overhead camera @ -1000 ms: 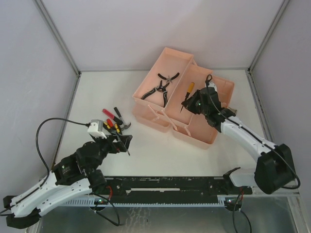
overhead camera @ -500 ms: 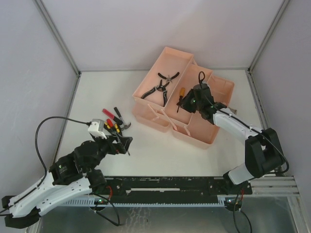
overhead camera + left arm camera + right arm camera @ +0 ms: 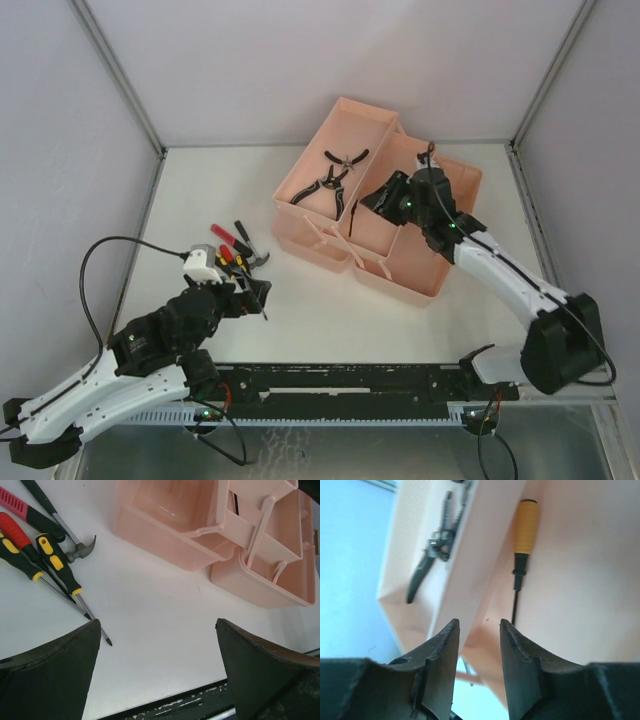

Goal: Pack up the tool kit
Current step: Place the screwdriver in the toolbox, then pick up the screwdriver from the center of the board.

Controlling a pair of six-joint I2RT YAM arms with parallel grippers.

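Toolbox (image 3: 410, 262) sits at 1 o'clock of table centre. Pliers (image 3: 333, 180) lie in its 10 o'clock tray. Orange-handled screwdriver (image 3: 526, 522) lies in the neighbouring compartment, along the dividing wall. Right gripper (image 3: 478, 625) hovers over that wall, jaws parted a little, nothing between them. Left gripper (image 3: 157, 625) is well above the table at 8 o'clock, jaws spread wide, empty. At its 11 o'clock, on the table: hammer (image 3: 75, 550), yellow-black screwdrivers (image 3: 55, 562), red screwdriver (image 3: 15, 532), and a red-gripped handle (image 3: 15, 502), possibly more pliers.

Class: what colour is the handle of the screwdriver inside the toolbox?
Orange-yellow screwdriver handle; clearest in the right wrist view.
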